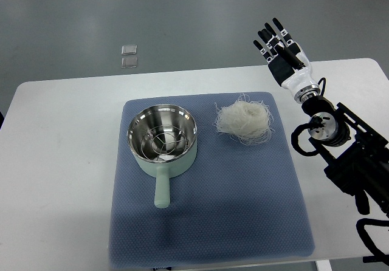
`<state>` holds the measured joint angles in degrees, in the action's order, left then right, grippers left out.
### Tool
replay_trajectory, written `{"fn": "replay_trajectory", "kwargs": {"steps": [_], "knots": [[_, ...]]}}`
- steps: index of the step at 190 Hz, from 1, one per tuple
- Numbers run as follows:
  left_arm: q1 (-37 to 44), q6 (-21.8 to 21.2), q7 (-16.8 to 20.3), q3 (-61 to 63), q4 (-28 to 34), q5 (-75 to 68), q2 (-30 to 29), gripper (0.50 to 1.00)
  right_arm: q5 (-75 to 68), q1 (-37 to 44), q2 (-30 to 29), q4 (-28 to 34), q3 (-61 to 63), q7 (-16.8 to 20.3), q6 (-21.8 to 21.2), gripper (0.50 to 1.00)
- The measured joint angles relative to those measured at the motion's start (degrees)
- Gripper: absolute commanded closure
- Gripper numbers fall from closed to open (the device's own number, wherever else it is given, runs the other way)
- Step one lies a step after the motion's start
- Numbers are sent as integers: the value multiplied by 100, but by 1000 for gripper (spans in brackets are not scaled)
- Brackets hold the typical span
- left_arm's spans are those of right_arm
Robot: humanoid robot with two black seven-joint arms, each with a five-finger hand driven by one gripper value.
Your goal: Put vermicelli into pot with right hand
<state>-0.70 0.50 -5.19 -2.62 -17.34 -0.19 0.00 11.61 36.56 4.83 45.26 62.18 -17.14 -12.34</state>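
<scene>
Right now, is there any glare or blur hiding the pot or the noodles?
Top view: sharp and evenly lit; the mint-green pot shows bright reflections on its steel interior, the white vermicelli nest is clear on the blue mat, shadows soft; right robot hand in focus.

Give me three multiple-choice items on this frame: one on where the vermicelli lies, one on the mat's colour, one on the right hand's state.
1. Where is the vermicelli?
A. Inside the pot
B. On the mat, right of the pot
C. In the right hand

2. What colour is the mat?
A. Blue
B. Red
C. Yellow

3. What is the right hand doing?
A. Gripping the pot handle
B. Closed on the vermicelli
C. Open, holding nothing, beyond the mat's far right corner

Answers:
1 B: the white nest sits on the mat beside the pot, which holds only a metal rack.
2 A: the cloth under both is blue.
3 C: the fingers are spread with nothing in them.
</scene>
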Motion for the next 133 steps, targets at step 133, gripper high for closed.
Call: {"fn": "replay_trajectory", "kwargs": {"steps": [133], "knots": [[0,73,0,14,20,-8,0,500,1717,655,612,-43,-1156,0,162,572]]}}
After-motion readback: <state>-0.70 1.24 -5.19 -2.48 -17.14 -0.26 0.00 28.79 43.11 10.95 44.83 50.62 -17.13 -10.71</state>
